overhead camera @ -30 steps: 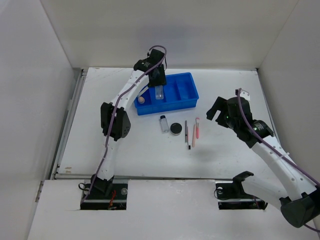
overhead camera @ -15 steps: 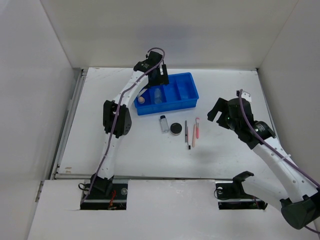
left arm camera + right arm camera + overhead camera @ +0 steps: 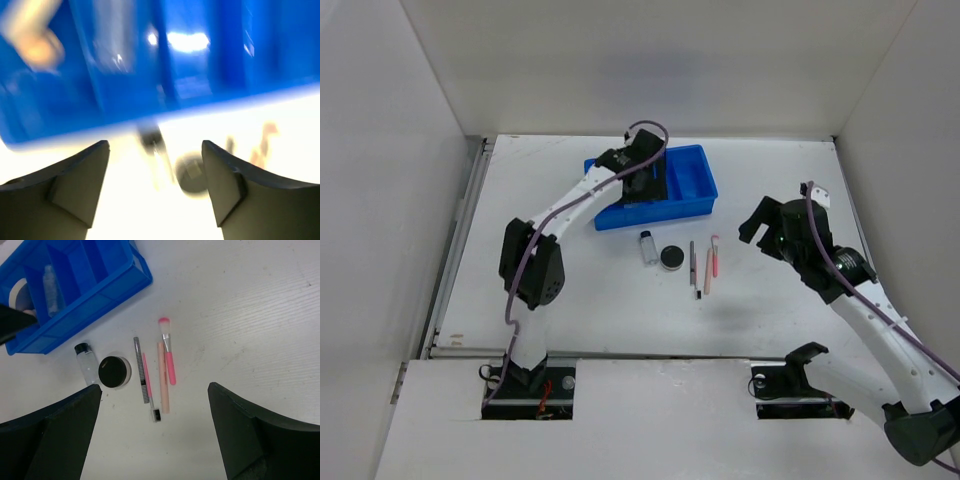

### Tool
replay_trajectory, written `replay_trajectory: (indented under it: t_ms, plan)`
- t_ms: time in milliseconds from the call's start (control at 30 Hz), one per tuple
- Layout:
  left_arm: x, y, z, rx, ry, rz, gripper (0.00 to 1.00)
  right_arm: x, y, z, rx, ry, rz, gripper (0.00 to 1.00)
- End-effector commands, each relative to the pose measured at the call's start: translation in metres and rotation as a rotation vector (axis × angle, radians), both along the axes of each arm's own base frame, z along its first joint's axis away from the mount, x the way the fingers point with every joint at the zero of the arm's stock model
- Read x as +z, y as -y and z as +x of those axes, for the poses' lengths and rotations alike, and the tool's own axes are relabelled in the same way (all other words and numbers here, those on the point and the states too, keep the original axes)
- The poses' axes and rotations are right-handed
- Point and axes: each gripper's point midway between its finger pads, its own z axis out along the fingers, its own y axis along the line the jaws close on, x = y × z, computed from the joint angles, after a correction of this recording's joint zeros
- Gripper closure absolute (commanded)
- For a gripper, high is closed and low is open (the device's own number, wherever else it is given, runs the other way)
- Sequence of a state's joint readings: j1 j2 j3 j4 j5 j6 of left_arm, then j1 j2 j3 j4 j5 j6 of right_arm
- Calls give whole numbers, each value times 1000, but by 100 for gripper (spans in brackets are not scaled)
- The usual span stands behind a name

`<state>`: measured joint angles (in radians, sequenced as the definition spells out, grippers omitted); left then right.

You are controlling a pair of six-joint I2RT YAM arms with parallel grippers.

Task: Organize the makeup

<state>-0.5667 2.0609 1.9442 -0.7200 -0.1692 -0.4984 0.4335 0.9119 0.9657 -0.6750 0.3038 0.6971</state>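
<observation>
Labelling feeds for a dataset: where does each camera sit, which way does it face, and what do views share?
Top external: above and behind, looking down at the table; both arms show.
Left wrist: by the left gripper, facing the blue tray's near wall, blurred; open fingers show.
Right wrist: by the right gripper, looking down at tray, black jar, pencils; open fingers show.
Shared: tray and jar in all three.

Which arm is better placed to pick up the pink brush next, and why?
Probably the right. The right gripper is open and nearer the pink brush, which lies on the table in plain view of its wrist camera. The left gripper is over the blue tray, farther off.
</observation>
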Motion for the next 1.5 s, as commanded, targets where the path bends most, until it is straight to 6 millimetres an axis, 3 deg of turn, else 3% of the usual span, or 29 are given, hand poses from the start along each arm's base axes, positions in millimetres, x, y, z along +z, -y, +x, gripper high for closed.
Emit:
replay_trajectory:
  t_ms: [0,33,133,233,333,367,400,533,633,800,1000,1133,1167,1200,1300,1433,1467]
  plan:
    - [39,25,-43,23,91,-89,30,2,4,-1,-23,16,0,6]
    - [18,19,-53,85,60,-70,35,2,3,-1,-15,14,5,6]
    - [3,31,-63,89,48,-119,35,-2,2,-3,-8,4,6,6]
    - [-22,45,-64,65,1,-154,25,-2,2,-3,-8,3,6,6]
    - [-48,47,-63,87,-39,-134,24,-2,3,-2,-16,6,0,6]
    - [-47,45,-62,104,-32,-131,25,-4,4,-4,-16,-4,-4,6]
    - [-61,41,-64,111,-46,-106,27,-4,4,-4,-17,-4,-4,6]
    - [-85,28,-67,162,-48,-70,32,-4,6,-3,-24,-1,-9,6]
    - [-88,28,-67,162,-37,-80,35,-4,4,-4,-17,-4,-4,6]
    - [-113,27,-75,173,-104,-52,41,-5,3,-1,-17,-4,-4,6]
    - [-125,23,-83,187,-141,-41,53,-7,3,-1,-11,-12,-16,6]
    - [-127,20,-95,195,-146,-23,58,-6,1,0,-4,-5,-7,6]
    - [-124,20,-100,188,-147,-8,70,-4,0,2,-4,3,-3,6]
    - [-118,13,-97,194,-117,17,76,-4,0,2,-4,3,-3,6]
    - [-78,10,-92,142,-29,84,95,-4,0,2,-4,3,-3,6]
    - [-41,-4,-87,73,7,191,100,-4,0,2,-4,3,-3,6]
    - [-22,2,-78,66,39,185,100,-4,0,2,-4,3,-3,6]
